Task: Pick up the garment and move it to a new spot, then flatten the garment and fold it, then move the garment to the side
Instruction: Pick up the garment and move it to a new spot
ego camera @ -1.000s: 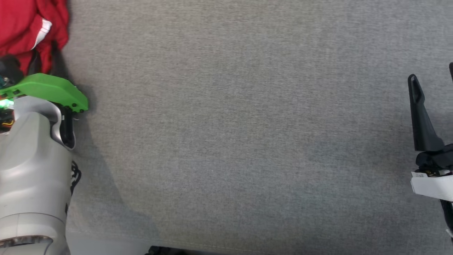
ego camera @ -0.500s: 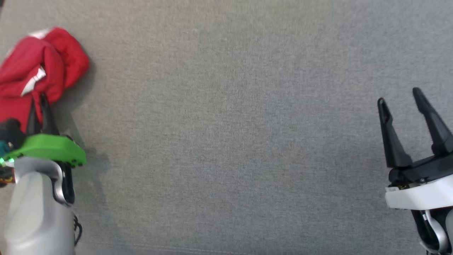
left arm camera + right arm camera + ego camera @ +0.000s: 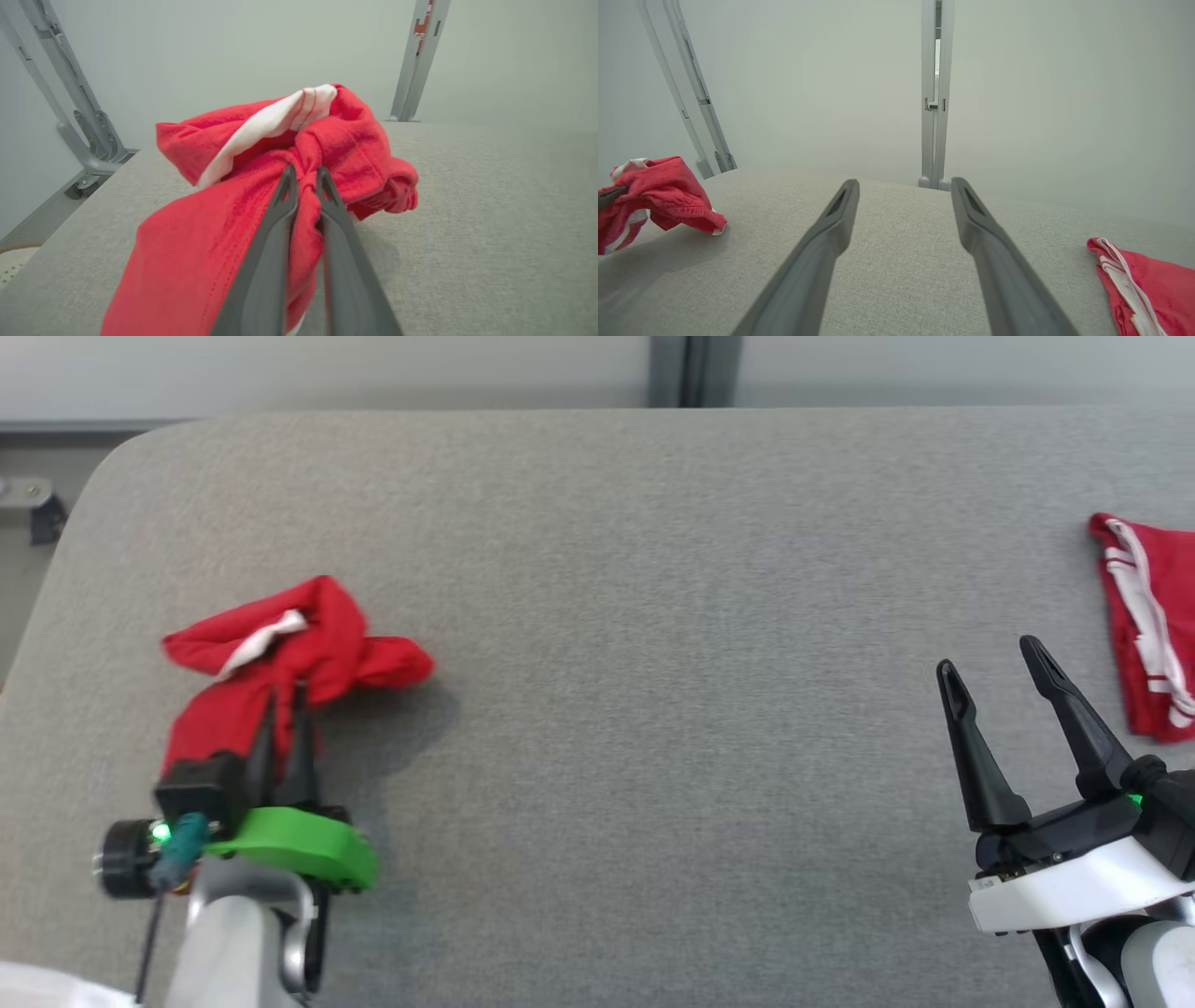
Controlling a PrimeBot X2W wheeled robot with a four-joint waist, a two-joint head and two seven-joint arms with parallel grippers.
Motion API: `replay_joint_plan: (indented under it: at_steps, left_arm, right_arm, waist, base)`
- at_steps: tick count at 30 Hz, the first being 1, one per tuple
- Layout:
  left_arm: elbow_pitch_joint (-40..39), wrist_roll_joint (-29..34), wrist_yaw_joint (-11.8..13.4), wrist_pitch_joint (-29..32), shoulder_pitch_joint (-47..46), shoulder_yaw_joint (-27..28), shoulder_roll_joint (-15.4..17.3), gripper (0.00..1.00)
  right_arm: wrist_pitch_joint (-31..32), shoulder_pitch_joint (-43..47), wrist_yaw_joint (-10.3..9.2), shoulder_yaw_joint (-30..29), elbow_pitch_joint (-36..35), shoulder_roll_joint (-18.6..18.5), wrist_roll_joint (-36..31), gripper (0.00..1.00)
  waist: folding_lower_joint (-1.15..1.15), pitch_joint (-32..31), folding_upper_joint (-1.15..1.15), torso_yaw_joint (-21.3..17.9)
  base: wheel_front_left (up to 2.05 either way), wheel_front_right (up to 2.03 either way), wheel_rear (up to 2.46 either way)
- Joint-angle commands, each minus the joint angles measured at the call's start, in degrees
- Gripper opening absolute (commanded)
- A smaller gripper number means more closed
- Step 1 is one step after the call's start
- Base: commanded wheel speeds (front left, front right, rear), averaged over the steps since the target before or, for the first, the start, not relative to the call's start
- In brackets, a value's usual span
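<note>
step: move to new spot | left hand (image 3: 286,695) clamped on bunched garment (image 3: 313,639) over bench (image 3: 653,616) | right hand (image 3: 988,655) apart, empty | to do: flatten, fold, move aside

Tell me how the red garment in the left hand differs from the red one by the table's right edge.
The held garment is bunched into a lump; the right-edge garment lies flat. The left hand is shut on the held garment; the right-edge garment lies untouched, apart from the open right hand. Both are red with white trim.
</note>
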Motion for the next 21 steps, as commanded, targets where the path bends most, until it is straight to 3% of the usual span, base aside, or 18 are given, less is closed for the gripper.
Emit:
replay_joint_plan:
  at_steps: [1, 12, 19, 20, 21]
  left_arm:
    - [-0.9, 0.3, -0.7, 0.6, 0.5, -1.7, -0.6, 0.0]
    - [3.4, -0.4, -3.5, 2.9, -7.7, -20.8, -2.5, 0.0]
    - [9.1, -4.4, -3.7, 2.0, -11.4, -29.5, -2.5, 0.0]
    - [9.7, -4.8, -3.7, 1.7, -11.6, -30.3, -2.5, 0.4]
    - [10.3, -4.9, -3.7, 1.4, -11.9, -30.9, -2.5, 0.98]
  right_arm:
    - [-0.1, 0.5, -0.09, 0.0, 0.0, 0.4, 0.2, 1.0]
    - [-2.4, -2.0, -0.09, 0.2, 1.7, 1.5, 1.4, 1.0]
    - [-4.4, -3.9, -0.09, 1.4, 4.4, 2.1, 2.7, 1.0]
    - [-4.7, -4.1, -0.09, 1.3, 4.8, 2.1, 2.7, 1.0]
    - [-4.9, -4.2, -0.09, 1.4, 5.2, 2.2, 2.8, 1.0]
  waist:
    - [0.0, -2.3, 0.0, -5.6]
    - [0.0, 3.1, 0.0, -17.8]
    - [0.0, 6.5, 0.0, -21.7]
    - [0.0, 6.6, 0.0, -21.7]
    - [0.0, 6.5, 0.0, -21.6]
  base:
    - [0.0, 0.0, 0.0]
    - [0.0, 0.0, 0.0]
    - [0.0, 0.0, 0.0]
    - [0.0, 0.0, 0.0]
    - [0.0, 0.0, 0.0]
